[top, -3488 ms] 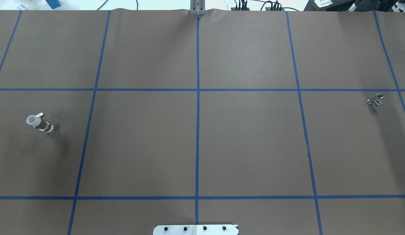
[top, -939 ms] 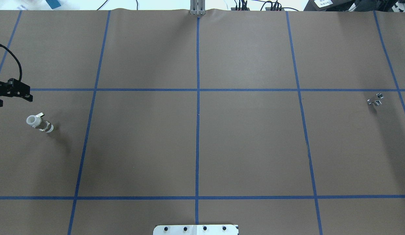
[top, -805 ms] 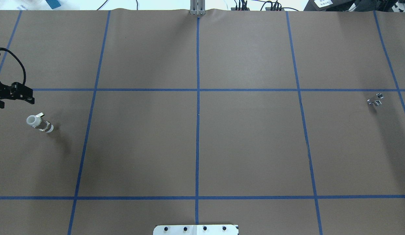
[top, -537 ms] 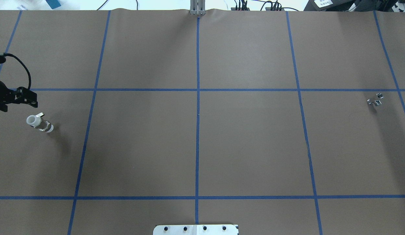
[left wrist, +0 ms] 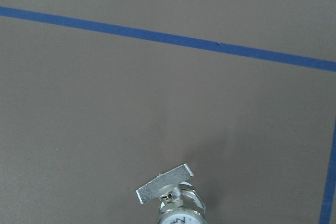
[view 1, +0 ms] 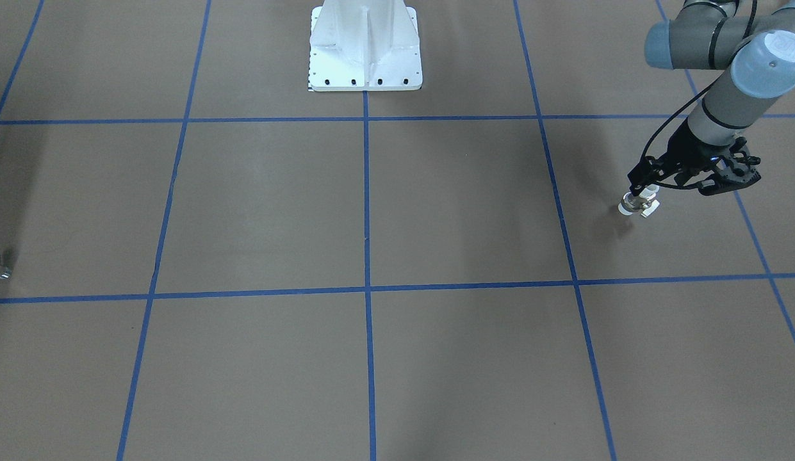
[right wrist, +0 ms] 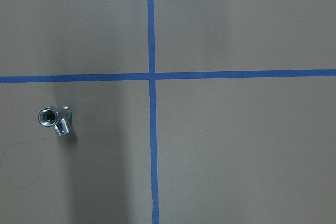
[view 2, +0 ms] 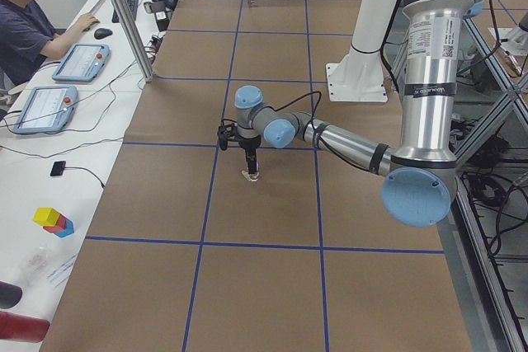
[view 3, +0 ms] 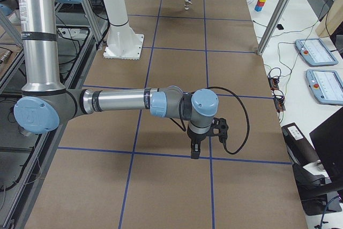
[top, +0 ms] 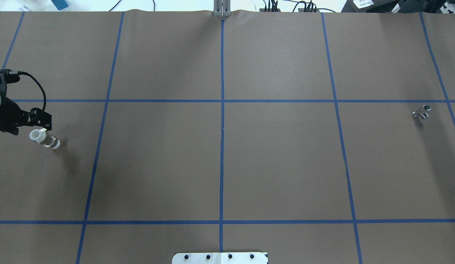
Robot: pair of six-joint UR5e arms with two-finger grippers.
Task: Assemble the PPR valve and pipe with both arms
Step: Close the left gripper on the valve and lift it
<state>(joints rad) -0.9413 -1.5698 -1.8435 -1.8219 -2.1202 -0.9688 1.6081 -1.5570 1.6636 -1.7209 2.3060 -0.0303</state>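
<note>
1. Left gripper [top: 43, 121] hovers just over the standing PPR valve [top: 44, 139] at the counter's [top: 157, 165] left end, lining up a grasp; fingers: wide open.
2. Right gripper [view 3: 196, 151] hangs near the pipe [right wrist: 55, 120] at the far end; fingers: wide open.

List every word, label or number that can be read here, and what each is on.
None can be read outright.
Print on the left arm, on its silver tube: too small.
Black marks on the PPR valve, on its top: cut off, unreadable.
White label beyond the table's far edge: blurred.
</note>
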